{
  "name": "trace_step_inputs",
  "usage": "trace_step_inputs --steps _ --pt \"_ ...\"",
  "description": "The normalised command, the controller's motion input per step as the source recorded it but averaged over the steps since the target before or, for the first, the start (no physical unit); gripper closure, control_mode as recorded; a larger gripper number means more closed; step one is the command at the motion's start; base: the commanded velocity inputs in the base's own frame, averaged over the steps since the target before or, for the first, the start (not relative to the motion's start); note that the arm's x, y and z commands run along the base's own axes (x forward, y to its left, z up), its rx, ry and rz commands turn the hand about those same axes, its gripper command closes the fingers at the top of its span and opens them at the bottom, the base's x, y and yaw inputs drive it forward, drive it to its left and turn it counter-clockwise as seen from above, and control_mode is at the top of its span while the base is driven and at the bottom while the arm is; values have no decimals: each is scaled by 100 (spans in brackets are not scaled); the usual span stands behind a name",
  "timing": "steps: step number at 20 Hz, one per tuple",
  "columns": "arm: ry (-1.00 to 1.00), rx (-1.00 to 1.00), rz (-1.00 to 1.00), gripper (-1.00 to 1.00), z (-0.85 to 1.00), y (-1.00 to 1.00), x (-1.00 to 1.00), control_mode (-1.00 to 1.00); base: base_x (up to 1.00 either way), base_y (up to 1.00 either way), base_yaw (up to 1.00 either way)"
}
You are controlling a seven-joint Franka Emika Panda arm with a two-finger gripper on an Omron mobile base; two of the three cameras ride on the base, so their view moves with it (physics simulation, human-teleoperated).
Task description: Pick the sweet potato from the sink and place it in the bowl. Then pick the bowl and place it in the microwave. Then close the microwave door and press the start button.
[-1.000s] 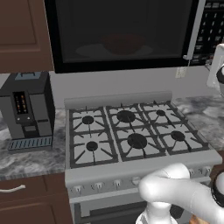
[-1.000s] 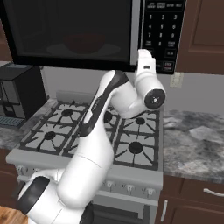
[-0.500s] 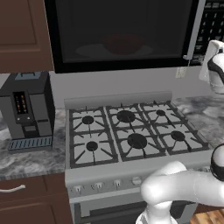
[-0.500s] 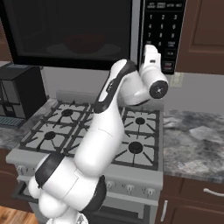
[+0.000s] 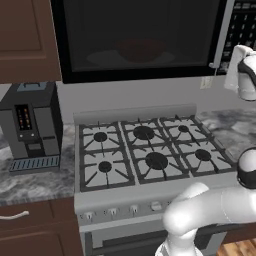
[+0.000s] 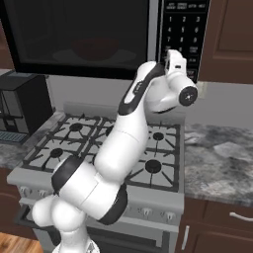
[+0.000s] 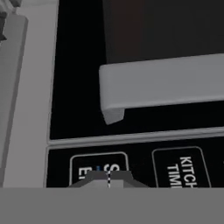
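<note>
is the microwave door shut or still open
Shut. The microwave door sits flush across the front, its handle beside the keypad, and the red bowl shows dimly through the dark glass.

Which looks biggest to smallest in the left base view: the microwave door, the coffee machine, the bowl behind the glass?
1. The microwave door, widest by far.
2. The coffee machine, though it stands nearer the camera, which flatters it.
3. The bowl, a dim red shape behind the glass.
</note>
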Motion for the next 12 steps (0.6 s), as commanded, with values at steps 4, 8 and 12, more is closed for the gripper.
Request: trace_step_inputs --steps 4,8,12 --pt "0 0 0 100 -23 -12 50 -100 0 0 0" --pt "0 5 0 100 -7 -7 2 -100 0 0 0" --pt "0 0 0 100 0 0 0 -100 0 0 0"
